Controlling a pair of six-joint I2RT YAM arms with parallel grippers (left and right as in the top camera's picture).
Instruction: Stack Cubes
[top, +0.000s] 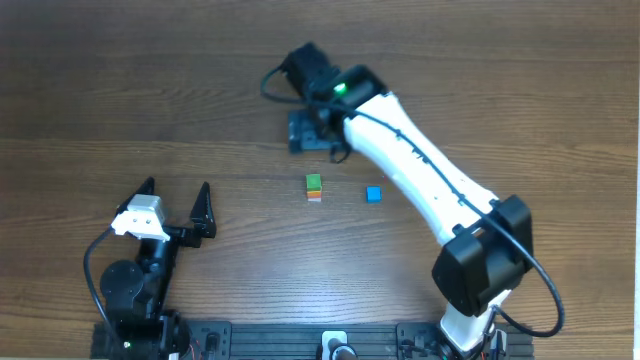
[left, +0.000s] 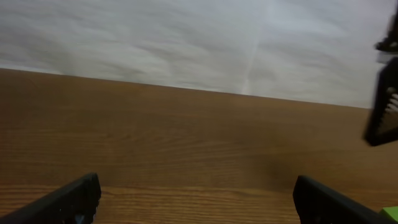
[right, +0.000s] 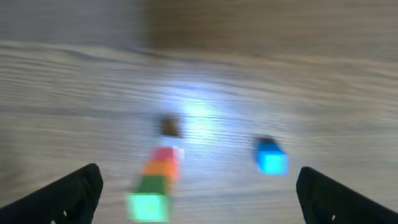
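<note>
The right pincer (right: 199, 180), spread and empty, hangs nearest a stack of cubes, with the blue cube (right: 272, 157) a little further off.

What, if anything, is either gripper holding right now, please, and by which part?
Nothing: the left gripper and the right gripper are both open and empty.

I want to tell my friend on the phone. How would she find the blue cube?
Look near the middle of the wooden table, beside the long white right arm. A small stack of cubes with green on top stands there. The blue cube sits alone on the wood to the stack's right, not touching it, the only blue one.
</note>
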